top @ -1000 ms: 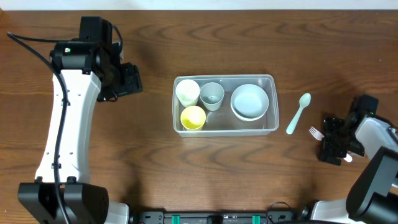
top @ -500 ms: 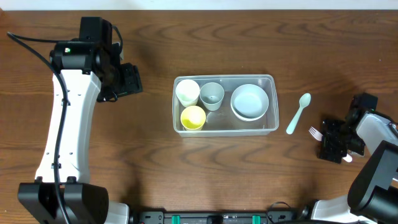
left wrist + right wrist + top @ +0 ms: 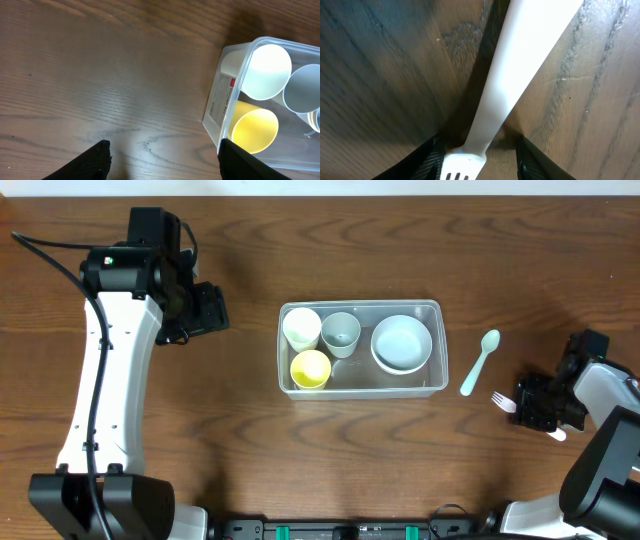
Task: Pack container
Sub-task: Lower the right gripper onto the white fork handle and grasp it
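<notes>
On container point(image 3: 272, 41) wall: white label point(image 3: 222, 97), unreadable; left hand point(image 3: 164, 155) spread; right hand point(image 3: 479, 157) closing on fork point(image 3: 515, 65).

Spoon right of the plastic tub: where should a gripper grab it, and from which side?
Take the spoon at mid-handle, coming down from above. It lies flat and slanted, bowl end farther from the robot, so turn the fingers to close across the thin handle; the rounded bowl would likely slip. The right gripper is nearer.
</notes>
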Robot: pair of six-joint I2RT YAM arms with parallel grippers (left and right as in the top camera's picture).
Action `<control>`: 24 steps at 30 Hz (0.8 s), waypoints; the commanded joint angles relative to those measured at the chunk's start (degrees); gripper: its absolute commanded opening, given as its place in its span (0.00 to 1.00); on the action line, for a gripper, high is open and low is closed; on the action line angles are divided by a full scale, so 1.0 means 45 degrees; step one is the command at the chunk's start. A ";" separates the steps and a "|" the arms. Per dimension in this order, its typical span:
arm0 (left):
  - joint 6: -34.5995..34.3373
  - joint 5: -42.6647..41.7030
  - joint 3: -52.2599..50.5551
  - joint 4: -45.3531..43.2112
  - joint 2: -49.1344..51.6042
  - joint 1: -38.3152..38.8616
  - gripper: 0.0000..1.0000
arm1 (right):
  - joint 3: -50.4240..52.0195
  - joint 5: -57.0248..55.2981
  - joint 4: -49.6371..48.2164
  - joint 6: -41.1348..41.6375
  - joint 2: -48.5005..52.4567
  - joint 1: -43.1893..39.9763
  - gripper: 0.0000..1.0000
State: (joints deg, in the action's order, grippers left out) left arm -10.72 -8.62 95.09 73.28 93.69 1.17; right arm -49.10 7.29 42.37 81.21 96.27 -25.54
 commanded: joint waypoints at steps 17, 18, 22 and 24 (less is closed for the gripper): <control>-0.0073 0.0107 -0.0015 0.0063 -0.0107 -0.0029 0.70 | 0.0427 -0.0233 -0.0335 0.0136 0.0704 -0.0641 0.36; -0.0073 0.0107 -0.0015 0.0058 -0.0107 -0.0029 0.69 | 0.0427 -0.0233 -0.0335 0.0136 0.0704 -0.0670 0.36; -0.0073 0.0107 -0.0015 0.0053 -0.0107 -0.0029 0.69 | 0.0427 -0.0233 -0.0335 0.0131 0.0704 -0.0743 0.31; -0.0073 0.0107 -0.0015 0.0053 -0.0107 -0.0029 0.69 | 0.0427 -0.0228 -0.0335 0.0131 0.0704 -0.0743 0.28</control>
State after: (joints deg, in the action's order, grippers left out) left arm -10.72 -8.62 95.09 73.28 93.69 1.17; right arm -49.08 9.56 42.09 81.82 96.47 -28.18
